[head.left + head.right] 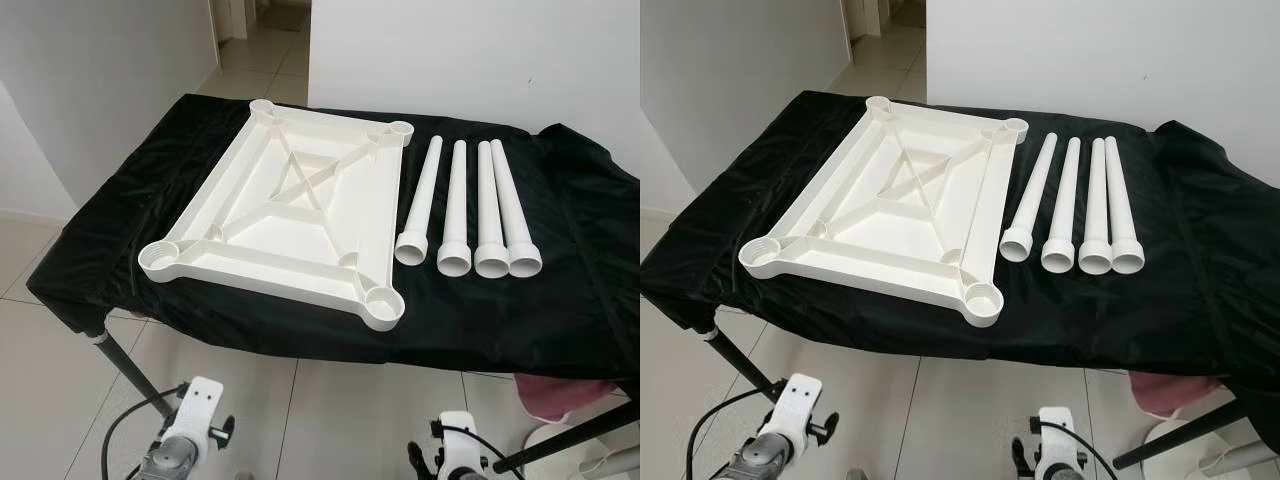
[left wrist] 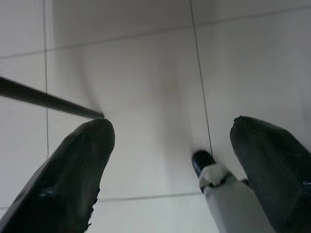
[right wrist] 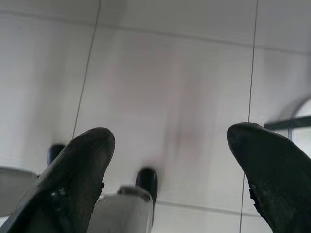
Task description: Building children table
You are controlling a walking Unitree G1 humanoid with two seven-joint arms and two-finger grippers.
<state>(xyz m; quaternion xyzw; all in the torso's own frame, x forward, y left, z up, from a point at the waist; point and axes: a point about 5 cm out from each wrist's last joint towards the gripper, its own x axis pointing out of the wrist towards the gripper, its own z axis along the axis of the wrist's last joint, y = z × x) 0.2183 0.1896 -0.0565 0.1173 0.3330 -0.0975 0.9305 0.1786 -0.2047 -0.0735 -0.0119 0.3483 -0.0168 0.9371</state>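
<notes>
1. While both arms hang low in front of the work table [image 1: 560,300], neither gripper touches any part.
2. Left gripper [image 2: 170,145]: fingers [image 2: 73,170] spread wide apart, nothing between them, pointing down at the tiled floor [image 2: 146,73]. A dark table leg [image 2: 43,99] crosses that wrist view beside one fingertip.
3. Right gripper [image 3: 170,155]: fingers [image 3: 73,179] also spread apart, empty, pointing at the floor tiles.
4. In the head views just the wrists show at the bottom edge, left [image 1: 190,425] and right [image 1: 455,450], both below the table's near edge.
5. White tabletop [image 1: 290,210]: lies upside down on the black cloth [image 1: 120,220], left half of the table, ribs and X-brace facing up. Round leg sockets at all four corners; near right socket [image 1: 383,303] sits close to the table's front edge.
6. Four white legs [image 1: 470,205]: lie side by side on the cloth just right of the tabletop, roughly parallel, flared open ends toward the robot, narrow ends toward the wall [image 1: 480,60]. The two rightmost touch or nearly touch; the others have small gaps.
7. Legs and tabletop are apart, none inserted in a socket.
8. Pink object [image 1: 560,395] sits on the floor under the table's right end, partly hidden.
</notes>
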